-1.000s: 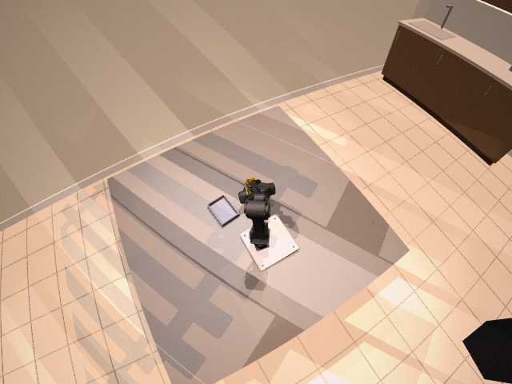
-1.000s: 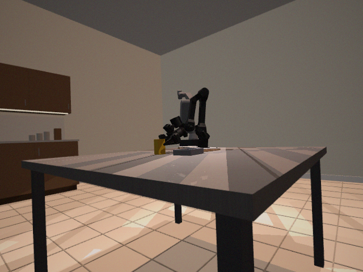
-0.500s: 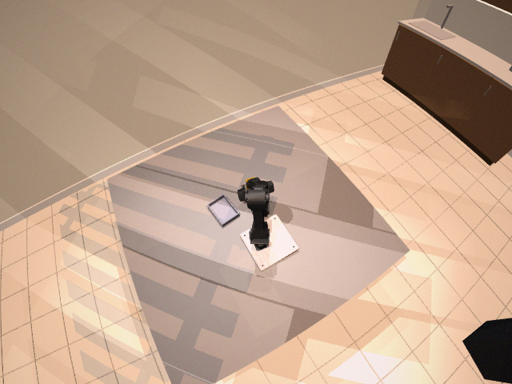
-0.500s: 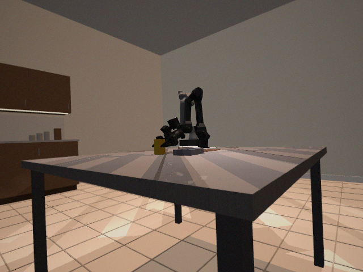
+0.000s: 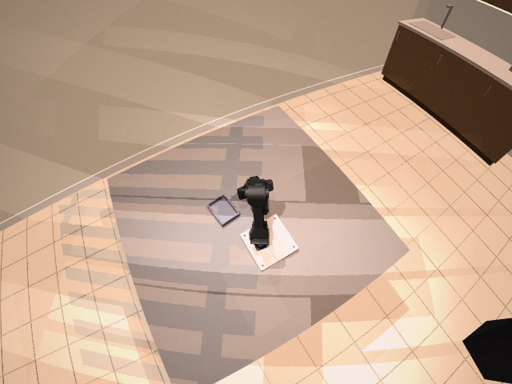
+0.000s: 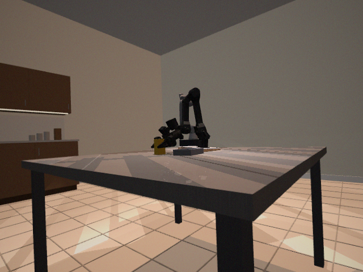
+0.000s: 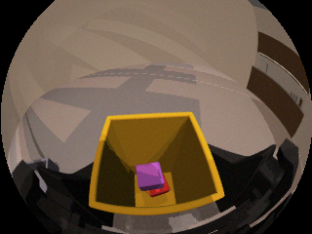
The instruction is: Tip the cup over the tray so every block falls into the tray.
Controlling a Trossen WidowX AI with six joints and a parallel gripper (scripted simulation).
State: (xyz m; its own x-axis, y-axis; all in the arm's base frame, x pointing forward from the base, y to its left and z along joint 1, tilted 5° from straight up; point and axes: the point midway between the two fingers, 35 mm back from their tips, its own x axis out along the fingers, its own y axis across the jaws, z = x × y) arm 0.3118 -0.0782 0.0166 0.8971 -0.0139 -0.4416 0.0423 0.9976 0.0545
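Nearest, in the wrist view, the gripper [image 6: 158, 145] [image 7: 158, 147] has a dark finger on either side of the yellow cup [image 6: 160, 148] [image 7: 157, 207], low in the frame; it stands well open, partway in from its widest, and seems to have hold of nothing so far, though whether a finger touches the wall I cannot tell. Inside the cup, a purple block [image 7: 149, 175] overlaps a red block [image 7: 159, 188]. The exterior view puts the cup upright on the table [image 5: 330, 239] [image 6: 140, 168] [image 7: 68, 104], left of the frame's centre. Just right of it there lies the tray [image 5: 223, 211] [image 6: 188, 152], which the top view shows left of the arm. The step in hand looks like the grasp; next, the fingers should close squarely, then lift without tilting.
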